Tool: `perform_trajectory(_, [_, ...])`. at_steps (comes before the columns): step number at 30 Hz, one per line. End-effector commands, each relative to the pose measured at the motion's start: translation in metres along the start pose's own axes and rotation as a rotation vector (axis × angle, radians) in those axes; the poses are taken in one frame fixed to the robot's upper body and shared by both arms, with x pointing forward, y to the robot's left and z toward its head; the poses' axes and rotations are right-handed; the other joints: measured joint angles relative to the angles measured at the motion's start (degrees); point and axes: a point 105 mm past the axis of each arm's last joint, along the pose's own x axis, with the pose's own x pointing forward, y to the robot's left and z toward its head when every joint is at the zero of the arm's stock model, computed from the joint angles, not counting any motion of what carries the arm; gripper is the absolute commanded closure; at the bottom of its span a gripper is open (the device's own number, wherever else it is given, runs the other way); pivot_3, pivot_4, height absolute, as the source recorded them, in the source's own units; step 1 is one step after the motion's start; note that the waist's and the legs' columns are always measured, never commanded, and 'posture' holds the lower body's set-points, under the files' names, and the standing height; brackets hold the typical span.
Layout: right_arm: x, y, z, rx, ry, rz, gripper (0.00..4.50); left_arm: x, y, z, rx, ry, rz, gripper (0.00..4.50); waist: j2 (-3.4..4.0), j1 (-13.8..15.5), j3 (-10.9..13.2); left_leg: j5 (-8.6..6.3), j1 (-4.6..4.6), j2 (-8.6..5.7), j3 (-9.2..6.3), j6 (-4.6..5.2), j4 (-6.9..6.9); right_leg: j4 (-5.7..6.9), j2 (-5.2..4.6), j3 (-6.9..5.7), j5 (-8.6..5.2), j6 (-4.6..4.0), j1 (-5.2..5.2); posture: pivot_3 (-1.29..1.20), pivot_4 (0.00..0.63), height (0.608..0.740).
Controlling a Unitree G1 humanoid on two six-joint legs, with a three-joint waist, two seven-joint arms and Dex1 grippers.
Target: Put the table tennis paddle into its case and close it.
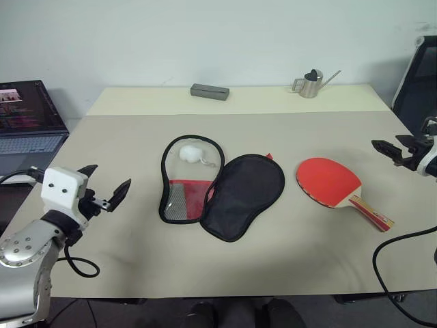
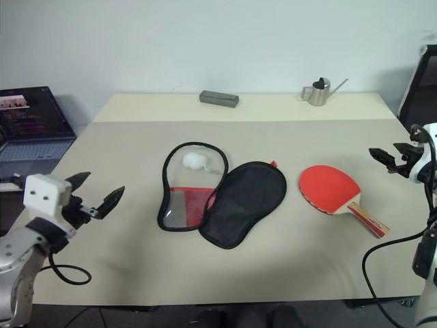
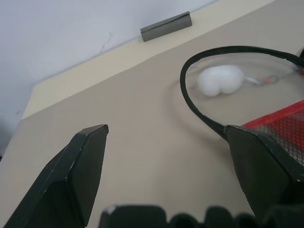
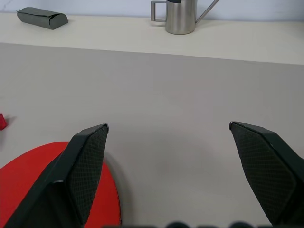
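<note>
Since case (image 1: 222, 184) lay unzipped mid-table, flap folded right, paddle (image 1: 336, 184) sat just beside it, untouched. Right gripper (image 1: 396, 151) hovered beyond blade, jaws wide, empty; left gripper (image 1: 104, 188) same, left of case. Best grab handle, not blade, slide in head-first.

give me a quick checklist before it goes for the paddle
1. Case open: ok, it lies unzipped, both halves spread flat on the table.
2. Space in the case: cannot tell, a white ball lies in the clear half.
3. Table tennis paddle reachable: ok, it lies flat to the right of the case, red face up, handle toward the front right.
4. Right pincer ready: ok, open, holding nothing, above the table beside the paddle.
5. Left pincer ready: ok, open, holding nothing, left of the case.
6. Path free: ok, the grey box and metal watering can sit at the far edge.
</note>
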Motion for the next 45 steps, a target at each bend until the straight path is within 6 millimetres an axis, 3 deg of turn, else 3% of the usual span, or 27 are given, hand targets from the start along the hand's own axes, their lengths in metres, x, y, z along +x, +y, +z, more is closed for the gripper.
perform_trajectory(1, [0.0, 0.007, 0.012, -0.037, -0.021, 0.056, 0.04, -0.007, 0.006, 0.017, 0.031, -0.053, -0.031, 0.22, 0.0, 0.0, 0.0, 0.0, 0.0, 0.0, 0.0, 0.0, 0.0, 0.0, 0.0, 0.0, 0.0, 0.0, 0.0, 0.0, 0.15, 0.74])
perform_trajectory(9, [0.002, 0.021, 0.007, -0.027, -0.021, 0.148, 0.04, -0.015, 0.02, 0.017, 0.019, -0.036, -0.036, 0.22, 0.02, 0.0, 0.0, -0.04, 0.01, 0.01, 0.01, 0.06, 0.0, 0.01, 0.01, 0.02, 0.0, -0.01, -0.02, 0.0, 0.15, 0.74])
perform_trajectory(17, [0.01, 0.052, -0.005, 0.007, -0.032, 0.275, 0.04, -0.011, 0.016, 0.016, 0.001, -0.012, -0.081, 0.22, 0.02, 0.1, 0.0, -0.06, -0.01, 0.05, -0.04, 0.08, 0.02, 0.04, 0.04, -0.01, 0.01, -0.02, -0.04, 0.0, 0.15, 0.74])
perform_trajectory(24, [-0.004, 0.104, -0.003, 0.073, -0.05, 0.443, 0.04, 0.004, 0.006, 0.025, -0.027, -0.023, -0.219, 0.22, 0.04, 0.3, 0.0, -0.08, -0.06, 0.03, -0.31, 0.1, 0.06, 0.08, 0.03, -0.04, 0.02, -0.02, -0.06, 0.0, 0.15, 0.74])
perform_trajectory(32, [-0.02, 0.164, 0.003, 0.15, -0.061, 0.523, 0.04, 0.019, -0.034, 0.032, -0.113, -0.021, -0.511, 0.22, 0.03, 0.1, 0.0, -0.09, -0.06, 0.06, -0.4, 0.13, 0.06, 0.11, 0.07, -0.04, 0.03, -0.03, -0.11, 0.0, 0.15, 0.74])
perform_trajectory(35, [-0.024, 0.188, -0.008, 0.185, -0.001, 0.55, 0.04, 0.024, -0.044, 0.036, -0.115, -0.02, -0.601, 0.22, 0.02, 0.2, 0.0, -0.1, -0.07, 0.04, -0.4, 0.14, 0.06, 0.11, 0.07, -0.02, 0.03, -0.03, -0.13, 0.0, 0.15, 0.74])
perform_trajectory(45, [-0.023, 0.233, -0.052, 0.223, 0.256, 0.51, 0.04, 0.029, -0.071, 0.047, -0.073, -0.039, -0.804, 0.22, 0.01, 0.0, 0.0, -0.11, -0.09, 0.1, -0.39, 0.15, 0.05, 0.15, 0.13, 0.01, 0.03, -0.04, -0.21, 0.0, 0.15, 0.74])
